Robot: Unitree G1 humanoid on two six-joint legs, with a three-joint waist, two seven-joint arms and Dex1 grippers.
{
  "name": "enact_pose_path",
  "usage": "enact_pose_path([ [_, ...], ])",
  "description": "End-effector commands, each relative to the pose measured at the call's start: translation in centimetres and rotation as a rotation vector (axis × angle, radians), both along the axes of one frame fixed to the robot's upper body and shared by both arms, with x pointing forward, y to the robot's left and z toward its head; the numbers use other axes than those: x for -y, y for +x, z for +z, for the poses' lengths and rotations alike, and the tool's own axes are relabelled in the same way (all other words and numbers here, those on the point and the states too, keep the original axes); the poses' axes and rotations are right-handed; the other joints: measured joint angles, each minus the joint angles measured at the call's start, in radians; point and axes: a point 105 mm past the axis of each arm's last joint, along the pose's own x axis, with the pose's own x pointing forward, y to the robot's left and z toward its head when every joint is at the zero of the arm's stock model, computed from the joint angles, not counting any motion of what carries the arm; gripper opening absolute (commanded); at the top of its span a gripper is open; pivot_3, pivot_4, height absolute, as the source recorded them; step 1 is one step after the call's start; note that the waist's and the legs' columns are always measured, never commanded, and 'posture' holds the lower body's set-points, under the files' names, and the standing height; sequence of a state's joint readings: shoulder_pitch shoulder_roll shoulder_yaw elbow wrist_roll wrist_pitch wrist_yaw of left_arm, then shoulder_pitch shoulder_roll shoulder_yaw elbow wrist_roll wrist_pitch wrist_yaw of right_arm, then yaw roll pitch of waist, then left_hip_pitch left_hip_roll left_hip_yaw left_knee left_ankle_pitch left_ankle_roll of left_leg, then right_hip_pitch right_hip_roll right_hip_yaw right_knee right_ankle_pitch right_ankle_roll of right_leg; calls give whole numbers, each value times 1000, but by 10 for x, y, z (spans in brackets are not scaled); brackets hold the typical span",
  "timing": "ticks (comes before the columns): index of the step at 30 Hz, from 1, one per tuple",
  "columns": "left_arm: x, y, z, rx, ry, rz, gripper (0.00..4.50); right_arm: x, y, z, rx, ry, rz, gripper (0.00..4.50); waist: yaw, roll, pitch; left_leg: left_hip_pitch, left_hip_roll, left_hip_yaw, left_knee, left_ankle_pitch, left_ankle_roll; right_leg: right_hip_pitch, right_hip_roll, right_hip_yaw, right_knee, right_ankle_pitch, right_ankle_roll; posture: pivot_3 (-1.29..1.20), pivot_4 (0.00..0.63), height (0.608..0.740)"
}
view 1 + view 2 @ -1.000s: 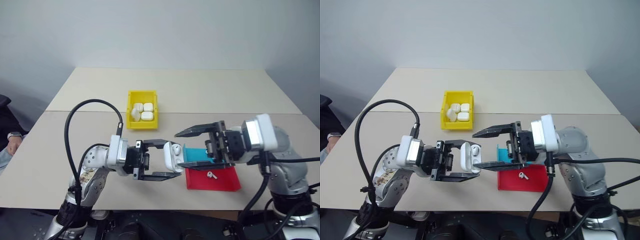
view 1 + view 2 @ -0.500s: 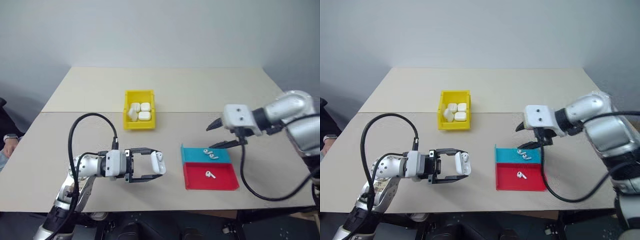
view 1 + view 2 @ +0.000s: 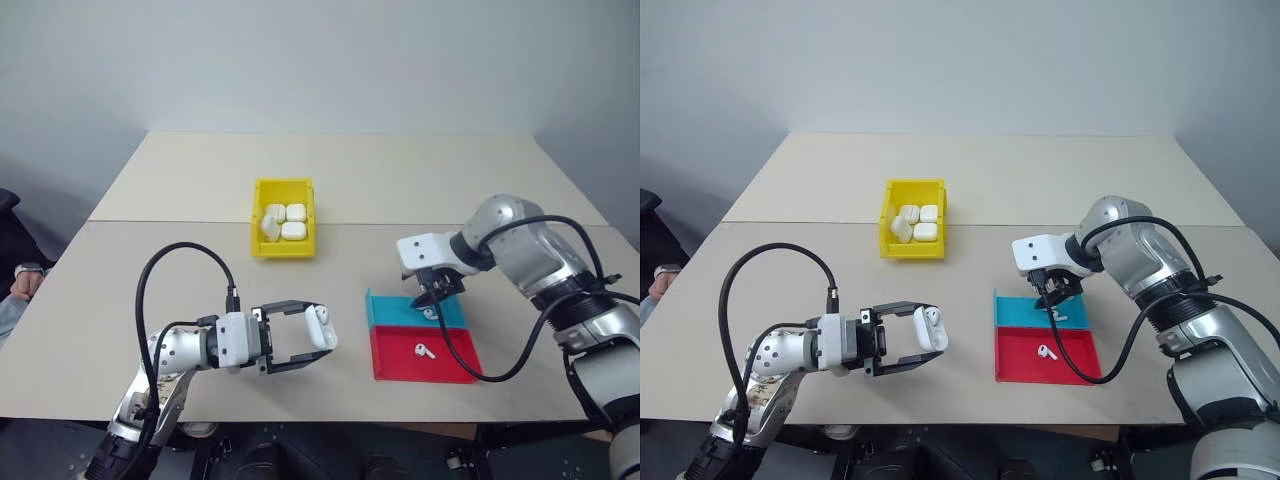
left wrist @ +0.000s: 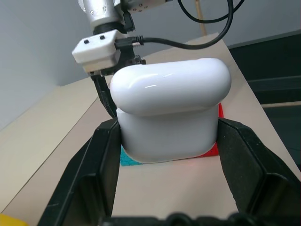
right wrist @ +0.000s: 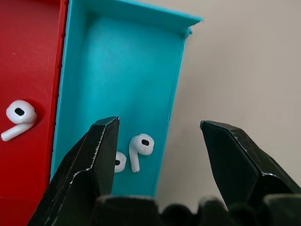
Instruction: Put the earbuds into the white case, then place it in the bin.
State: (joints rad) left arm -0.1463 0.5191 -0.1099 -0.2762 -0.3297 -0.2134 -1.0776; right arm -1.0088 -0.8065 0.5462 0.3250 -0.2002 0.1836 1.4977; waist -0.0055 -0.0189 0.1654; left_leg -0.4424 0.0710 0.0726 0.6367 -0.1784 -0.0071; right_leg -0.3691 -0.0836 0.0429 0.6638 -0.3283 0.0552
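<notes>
White and glossy, the white case sits pinched between the two black fingers of the left gripper, held well above the bare tabletop at the robot's near left, with its lid hinged open; a pale form inside the open top is one earbud already seated. From the left wrist camera the case reads as a rounded pebble with a smooth, reflective shell, the fingers pressing on either flank. Across the table, the right gripper points steeply down over the teal half of the two-part tray, its jaws spread and holding nothing. Between and just below its fingers lie two earbuds, tiny, stemmed and shiny, close together near the teal compartment's wall; a third earbud rests in the red half. Well behind, the yellow bin already contains several white cases, and stands well apart from the held one. Judged from this layout, the task is at an early-to-middle stage: the case is opened and presented, the next earbud pick-up appears imminent but not yet made, and the steps of loading the other bud, closing the lid and carrying the case to the bin all remain to be done.
</notes>
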Motion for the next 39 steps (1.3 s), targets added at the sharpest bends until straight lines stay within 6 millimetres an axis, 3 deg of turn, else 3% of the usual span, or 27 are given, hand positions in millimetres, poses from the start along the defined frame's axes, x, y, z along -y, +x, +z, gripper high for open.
enact_pose_path([
  [1, 6, -8, 8, 45, -17, -17, 2785, 1, 3, 4, 24, -28, 18, 3271, 0, 0, 0, 0, 0, 0, 0, 0, 0, 0, 0, 0, 0, 0, 0, 0, 150, 740],
  [18, 8, -5, 8, 44, -16, -17, 2785, 10, 7, -20, -18, -68, -33, 3271, -4, 0, 0, 0, 0, 0, 0, 0, 0, 0, 0, 0, 0, 0, 0, 0, 150, 740],
  [21, 7, -5, 8, 44, -11, -13, 2785, 11, 7, -21, -17, -65, -35, 2719, -4, 0, 0, 0, 0, 0, 0, 0, 0, 0, 0, 0, 1, 0, 0, 0, 150, 740],
  [31, 7, -4, 8, 48, -6, -14, 2785, 14, 6, -23, -16, -71, -34, 2719, -5, 0, 0, 0, 0, 0, 1, 0, 0, 1, 0, 0, 1, 0, 0, 0, 150, 740],
  [36, 8, -5, 8, 51, -4, -17, 2785, 14, 6, -23, -11, -76, -28, 1580, -6, 0, 0, 1, 0, 0, 1, 0, 0, 1, 0, 0, 1, 0, 0, 0, 150, 740],
  [39, 8, -5, 8, 51, -2, -16, 2785, 14, 6, -23, -11, -77, -25, 1580, -6, 0, 0, 1, 0, 0, 1, 0, 0, 1, 0, 0, 1, 0, 0, 0, 150, 740],
])
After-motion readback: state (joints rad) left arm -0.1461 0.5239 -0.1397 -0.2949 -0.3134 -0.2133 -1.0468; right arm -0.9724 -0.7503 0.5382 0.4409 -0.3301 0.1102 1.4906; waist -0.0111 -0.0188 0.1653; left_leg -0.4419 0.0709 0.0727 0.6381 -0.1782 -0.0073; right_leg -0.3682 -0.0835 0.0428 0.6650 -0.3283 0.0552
